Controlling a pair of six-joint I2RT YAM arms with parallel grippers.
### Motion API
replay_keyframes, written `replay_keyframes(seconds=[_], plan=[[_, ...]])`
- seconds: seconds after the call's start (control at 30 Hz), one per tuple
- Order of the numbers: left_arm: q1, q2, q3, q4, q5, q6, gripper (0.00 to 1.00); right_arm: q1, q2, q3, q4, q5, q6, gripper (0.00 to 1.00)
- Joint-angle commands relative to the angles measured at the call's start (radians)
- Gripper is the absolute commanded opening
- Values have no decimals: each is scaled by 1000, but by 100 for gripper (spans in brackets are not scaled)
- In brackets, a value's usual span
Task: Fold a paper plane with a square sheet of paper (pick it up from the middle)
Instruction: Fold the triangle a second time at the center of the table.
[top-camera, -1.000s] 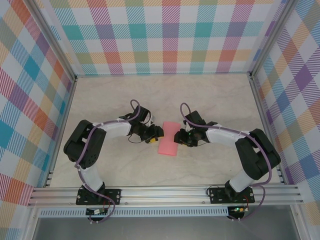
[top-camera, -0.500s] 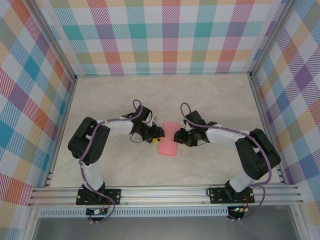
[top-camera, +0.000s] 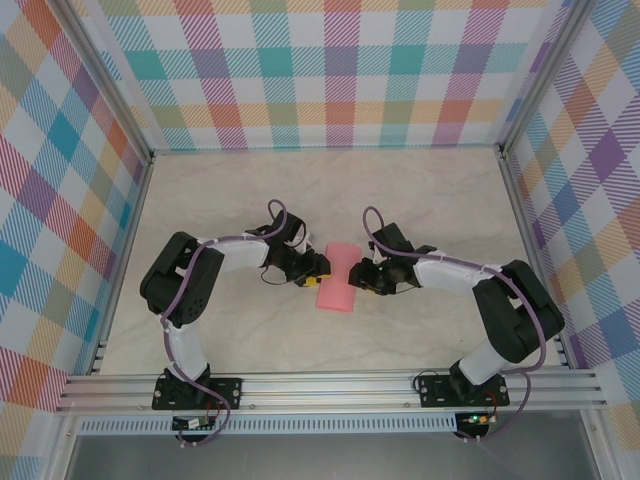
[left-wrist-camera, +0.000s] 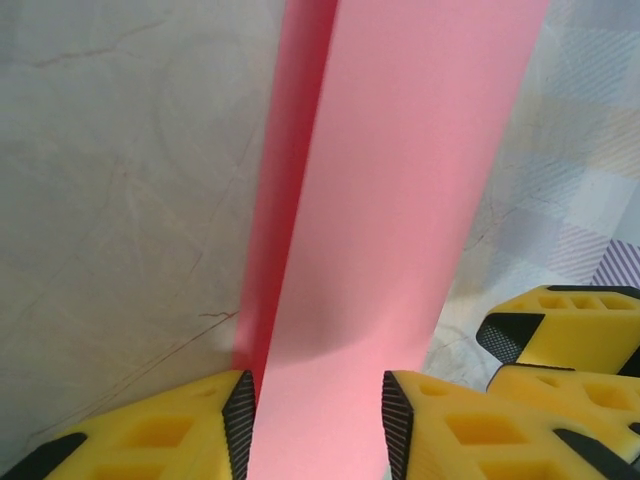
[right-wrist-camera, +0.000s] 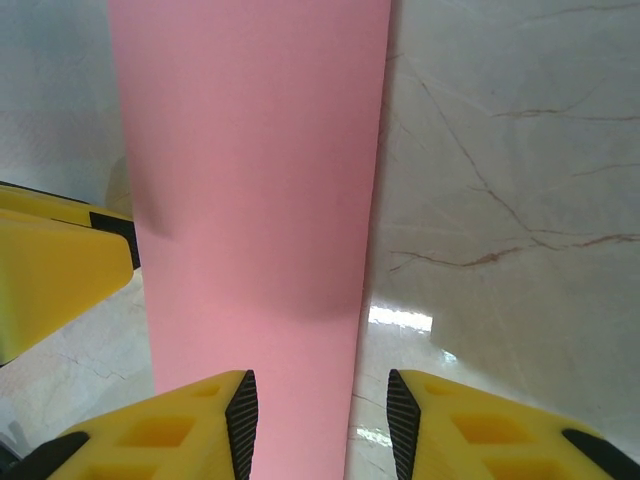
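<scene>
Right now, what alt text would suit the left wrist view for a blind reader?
A long pink paper runs from between the left tool's yellow fingers to the top edge, a darker layer along its left side. Around it is a marbled table; the right tool sits at lower right.

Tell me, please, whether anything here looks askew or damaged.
Nothing is spilled or torn. The square sheet of paper, folded into a strip, lies slightly slanted, and a darker under-layer shows along one edge in the left wrist view, so its layers may not align.
</scene>
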Motion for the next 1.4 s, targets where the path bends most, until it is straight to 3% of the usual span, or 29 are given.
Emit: replay_keyframes(seconds=[0.0, 0.1, 0.57, 1.03, 1.37], plan=[[-3, -2, 25, -5, -6, 13, 44, 5, -34, -18, 19, 8, 6, 42], [-3, 7, 46, -46, -38, 42, 46, 4, -41, -21, 16, 11, 2, 42], [-3, 38, 75, -7, 28, 30, 41, 5, -84, -50, 51, 6, 0, 42], [-3, 76, 128, 13, 58, 6, 21, 5, -311, -121, 46, 69, -77, 54], [1, 82, 130, 17, 66, 17, 34, 5, -340, -127, 23, 70, -94, 56]])
